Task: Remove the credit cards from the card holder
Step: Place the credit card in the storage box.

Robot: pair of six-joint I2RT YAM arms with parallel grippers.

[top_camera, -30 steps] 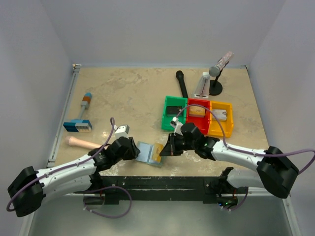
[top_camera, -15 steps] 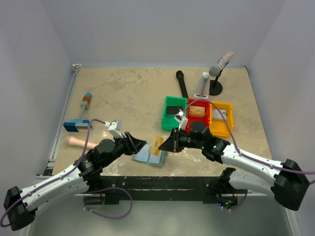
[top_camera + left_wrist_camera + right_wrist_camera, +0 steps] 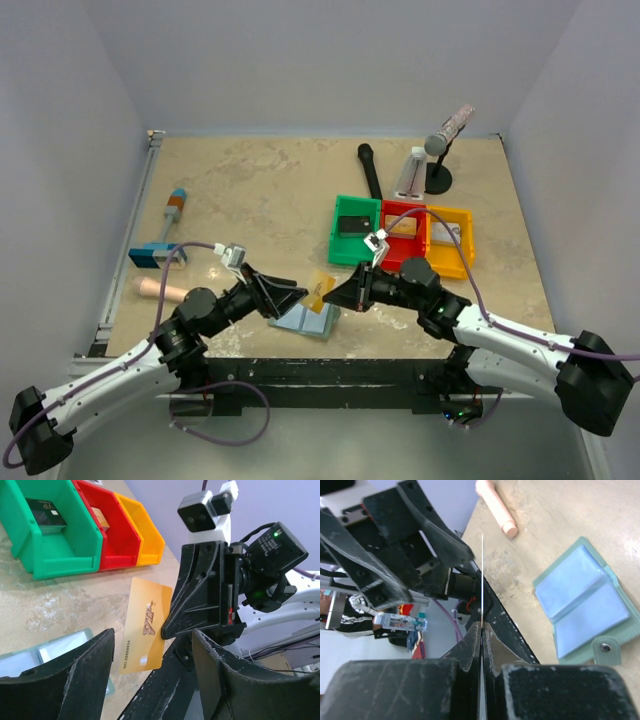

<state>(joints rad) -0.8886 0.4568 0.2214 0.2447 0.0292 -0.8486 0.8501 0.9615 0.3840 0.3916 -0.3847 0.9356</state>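
A tan-orange credit card (image 3: 320, 290) hangs in the air over the table's near edge, with my right gripper (image 3: 337, 296) shut on its edge. In the right wrist view this card (image 3: 482, 575) shows edge-on as a thin line rising from the pressed jaws (image 3: 482, 625). The grey-blue card holder (image 3: 305, 320) lies open and flat on the table just below; it is also in view from the right wrist (image 3: 585, 600). My left gripper (image 3: 293, 293) is open, holds nothing, and faces the card (image 3: 145, 630) from the left. A dark card (image 3: 351, 224) lies in the green bin.
Green (image 3: 337, 238), red (image 3: 396, 209) and yellow (image 3: 466, 245) bins stand side by side behind the right arm. A blue-and-orange tool (image 3: 165, 235) and a peach cylinder (image 3: 160, 290) lie at the left. A black stick (image 3: 370, 170) and a microphone stand (image 3: 440, 150) are at the back.
The right gripper has drawn the tan-orange card out of the holder and lifted it. The left gripper has let go of the holder, opened wider and risen toward the card.
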